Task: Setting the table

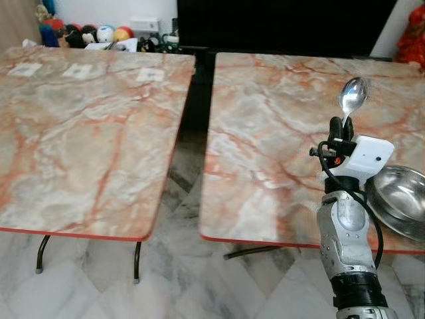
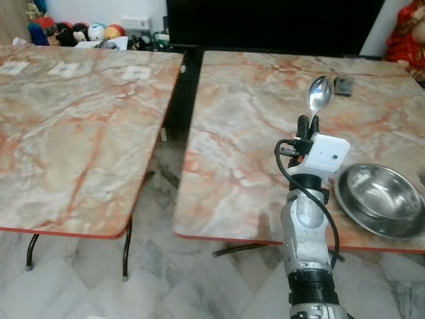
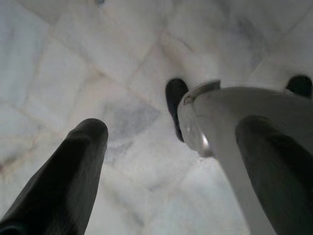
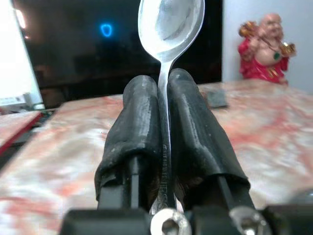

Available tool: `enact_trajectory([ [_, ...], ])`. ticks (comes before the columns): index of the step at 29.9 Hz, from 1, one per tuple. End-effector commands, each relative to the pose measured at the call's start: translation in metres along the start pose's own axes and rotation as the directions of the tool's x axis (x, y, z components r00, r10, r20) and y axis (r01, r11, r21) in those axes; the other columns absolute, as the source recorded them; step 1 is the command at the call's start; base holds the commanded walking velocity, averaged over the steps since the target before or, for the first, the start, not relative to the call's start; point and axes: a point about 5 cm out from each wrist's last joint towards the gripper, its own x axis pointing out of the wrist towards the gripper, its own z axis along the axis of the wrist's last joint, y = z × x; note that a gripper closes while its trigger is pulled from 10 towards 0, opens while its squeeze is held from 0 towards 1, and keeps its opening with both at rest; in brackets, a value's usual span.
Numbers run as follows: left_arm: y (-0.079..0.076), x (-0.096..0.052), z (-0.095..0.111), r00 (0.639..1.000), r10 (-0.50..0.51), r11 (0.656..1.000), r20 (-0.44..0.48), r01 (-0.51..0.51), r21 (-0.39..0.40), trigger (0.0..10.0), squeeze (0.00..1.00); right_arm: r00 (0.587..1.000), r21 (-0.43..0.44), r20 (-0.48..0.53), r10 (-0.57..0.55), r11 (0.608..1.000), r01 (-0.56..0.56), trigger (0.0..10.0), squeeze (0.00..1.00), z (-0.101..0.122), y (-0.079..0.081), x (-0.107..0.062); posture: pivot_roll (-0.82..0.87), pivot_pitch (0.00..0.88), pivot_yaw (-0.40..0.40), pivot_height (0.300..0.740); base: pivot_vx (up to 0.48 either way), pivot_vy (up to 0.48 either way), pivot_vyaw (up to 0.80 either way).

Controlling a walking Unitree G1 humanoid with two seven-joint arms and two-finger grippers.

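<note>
where marble floor (image 1: 86, 286) shows (veined), two tables (image 1: 86, 133)

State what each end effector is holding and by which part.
The right end effector is shut on the spoon, gripping its handle, bowl pointing up. The left end effector is open and holds nothing.

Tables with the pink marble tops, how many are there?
2. One pink marble-topped table stands on the robot's left, the other pink marble-topped table on its right, a dark gap between them. The right one carries a shiny round steel bowl. More may stand outside the pictures.
</note>
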Motion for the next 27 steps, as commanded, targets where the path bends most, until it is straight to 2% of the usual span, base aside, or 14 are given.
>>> enact_trajectory([
  [1,-0.008,-0.003,-0.017,0.998,-0.031,1.000,-0.059,0.031,-0.003,10.0,0.00,1.000,0.000,0.008,-0.019,1.000,0.019,10.0,0.00,0.003,-0.004,0.000,0.03,0.150,-0.012,0.740,0.000,-0.450,0.00],
  [4,-0.015,0.000,-0.011,0.998,-0.034,0.999,-0.057,0.034,0.002,10.0,0.00,1.000,0.001,0.010,-0.020,1.000,0.020,10.0,0.00,0.004,-0.004,0.001,0.03,0.150,-0.012,0.740,0.000,-0.449,0.00],
  [12,-0.050,0.006,-0.003,0.996,-0.062,0.998,-0.061,0.062,0.009,10.0,0.00,1.000,-0.001,0.016,-0.024,1.000,0.024,10.0,0.00,0.006,-0.005,0.004,0.02,0.147,-0.011,0.740,0.000,-0.449,0.00],
  [17,-0.060,0.007,0.003,0.996,-0.069,0.998,-0.058,0.070,0.010,10.0,0.00,1.000,-0.004,0.012,-0.029,1.000,0.029,10.0,0.00,0.005,-0.007,0.004,0.02,0.145,-0.011,0.740,0.000,-0.450,0.00],
  [24,-0.063,0.010,0.013,0.997,-0.067,0.998,-0.047,0.068,0.011,10.0,0.00,0.999,-0.007,0.004,-0.037,0.999,0.037,10.0,0.00,0.004,-0.008,0.004,0.02,0.147,-0.012,0.740,0.000,-0.450,0.00],
  [27,-0.053,0.011,0.015,0.998,-0.054,0.999,-0.039,0.054,0.000,10.0,0.00,0.999,-0.010,-0.012,-0.052,0.999,0.052,10.0,0.00,0.001,-0.010,0.003,0.02,0.149,-0.013,0.740,0.000,-0.259,0.00],
])
